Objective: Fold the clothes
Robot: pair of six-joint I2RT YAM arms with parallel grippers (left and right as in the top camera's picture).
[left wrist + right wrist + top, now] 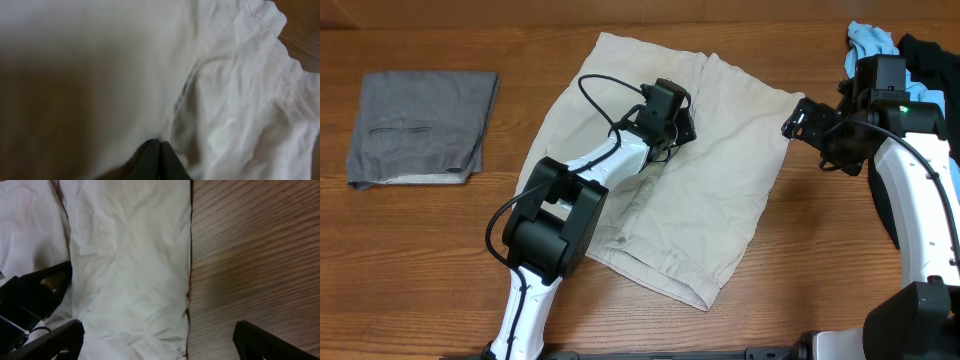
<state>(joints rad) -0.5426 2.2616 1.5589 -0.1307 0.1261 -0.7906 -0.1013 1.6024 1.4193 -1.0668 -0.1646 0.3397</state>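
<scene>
Pulling the shorts (pixel 720 190) with left jaws shut — hold unclear — you risk bunching; right jaws gape empty at the edge.

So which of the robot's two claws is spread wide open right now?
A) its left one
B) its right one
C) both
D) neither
B: the right gripper has its two fingers spread far apart at the edge of the shorts, while the left gripper has its fingertips pressed together.
</scene>
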